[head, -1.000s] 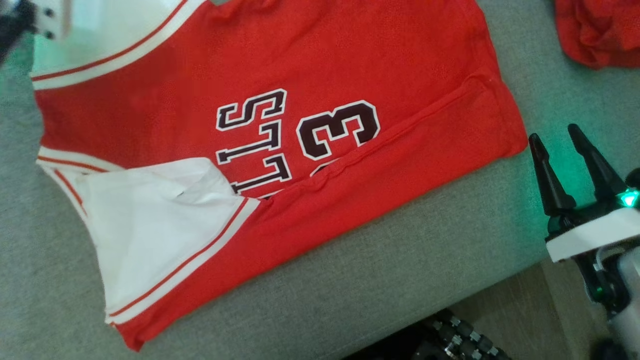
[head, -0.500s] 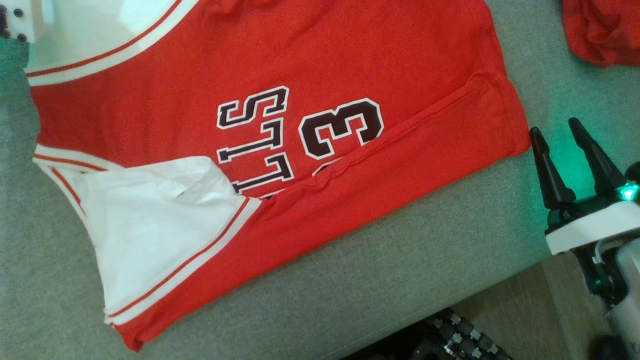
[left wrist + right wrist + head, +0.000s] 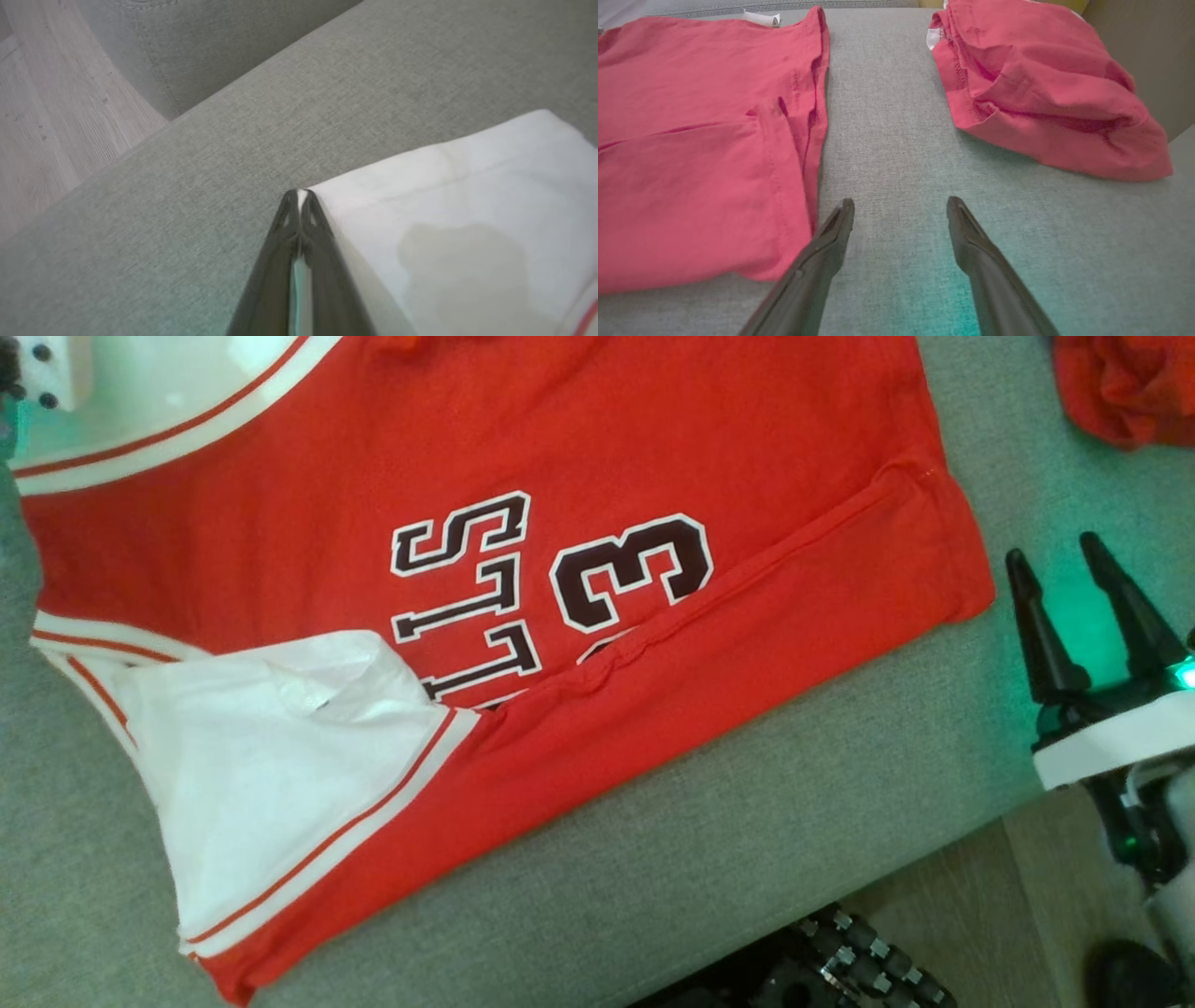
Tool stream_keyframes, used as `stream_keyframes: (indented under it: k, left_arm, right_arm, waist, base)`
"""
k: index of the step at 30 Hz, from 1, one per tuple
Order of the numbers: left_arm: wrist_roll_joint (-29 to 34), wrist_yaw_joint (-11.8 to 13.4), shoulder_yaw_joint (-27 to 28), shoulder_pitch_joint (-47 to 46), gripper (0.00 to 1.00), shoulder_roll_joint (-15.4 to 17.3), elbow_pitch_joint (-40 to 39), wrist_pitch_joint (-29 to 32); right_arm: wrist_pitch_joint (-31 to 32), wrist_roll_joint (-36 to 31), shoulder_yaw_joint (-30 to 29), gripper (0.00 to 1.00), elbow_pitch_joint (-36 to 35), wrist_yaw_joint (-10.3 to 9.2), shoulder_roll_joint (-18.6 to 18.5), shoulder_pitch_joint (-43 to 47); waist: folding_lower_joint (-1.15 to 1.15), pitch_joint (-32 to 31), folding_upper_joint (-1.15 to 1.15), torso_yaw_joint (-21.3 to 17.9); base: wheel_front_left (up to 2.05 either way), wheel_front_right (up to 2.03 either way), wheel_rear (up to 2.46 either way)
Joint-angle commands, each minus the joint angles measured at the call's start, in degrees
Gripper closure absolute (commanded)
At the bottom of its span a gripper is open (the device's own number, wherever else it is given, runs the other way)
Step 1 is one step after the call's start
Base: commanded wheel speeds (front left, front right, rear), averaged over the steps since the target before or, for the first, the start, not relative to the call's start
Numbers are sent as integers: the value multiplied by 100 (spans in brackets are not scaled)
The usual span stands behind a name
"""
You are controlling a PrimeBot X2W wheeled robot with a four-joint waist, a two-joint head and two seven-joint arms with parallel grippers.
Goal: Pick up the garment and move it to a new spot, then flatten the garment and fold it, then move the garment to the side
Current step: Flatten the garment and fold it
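Red jersey-type garment (image 3: 579,448) lay spread on the grey cushion (image 3: 747,831), dark lettering and a numeral 3 facing up, white panels with red-striped trim at the end toward the robot's left. The long edge nearest the robot was folded over onto the body, covering part of the lettering. Left hand (image 3: 299,198): fingers drawn narrow, tips pinched on the corner of a white panel, and a sliver of white cloth showed between the tips in the left wrist view. The rest of that white corner lay flat on the cushion beside the fingers. Right hand (image 3: 1055,555): fingers spread wide with nothing between them, pointing over bare cushion just beside the garment's red hem, not touching it. A green glow fell on the cushion around it. A crumpled red cloth (image 3: 1041,93) sat in a heap apart from the garment, a strip of bare cushion between the two. Pale wooden floor (image 3: 1036,896) showed past the cushion's edge.
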Motion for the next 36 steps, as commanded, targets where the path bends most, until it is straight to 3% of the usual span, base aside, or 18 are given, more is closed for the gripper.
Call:
stream_keyframes:
  k: [1, 8, 13, 21, 26, 36]
  left_arm:
    - [-13, 3, 117, 38, 100, 246, -84, 100]
    - [5, -70, 72, 34, 100, 236, -266, -261]
    - [48, -168, -87, -84, 100, 147, -402, -657]
    - [110, -248, -504, -413, 100, -24, -488, -1241]
    - [41, -261, -763, -571, 100, -105, -459, -1430]
    - [-224, -265, -1255, -793, 100, -144, -304, -1782]
  right_arm:
    - [-92, 50, -39, 0, -63, -4, -280, 36]
    - [-21, 144, -196, 0, -309, -4, -536, -347]
    - [662, 505, 81, 0, -335, -4, -735, -1261]
    - [1649, 885, 1123, 0, 864, -4, -544, -3146]
    - [2130, 1320, 1789, 0, 1579, -4, -389, -3861]
    - [2214, 2043, 2630, 0, 2173, -4, -422, -4517]
  waist:
    - [0, 5, 0, 12]
    - [0, -91, 0, 106]
    - [0, -158, 0, 271]
    - [0, -120, 0, 661]
    - [0, -126, 0, 854]
    - [0, -155, 0, 1062]
  base:
    - [0, 0, 0]
    - [0, 0, 0]
    - [0, 0, 0]
    - [0, 0, 0]
    - [0, 0, 0]
    - [0, 0, 0]
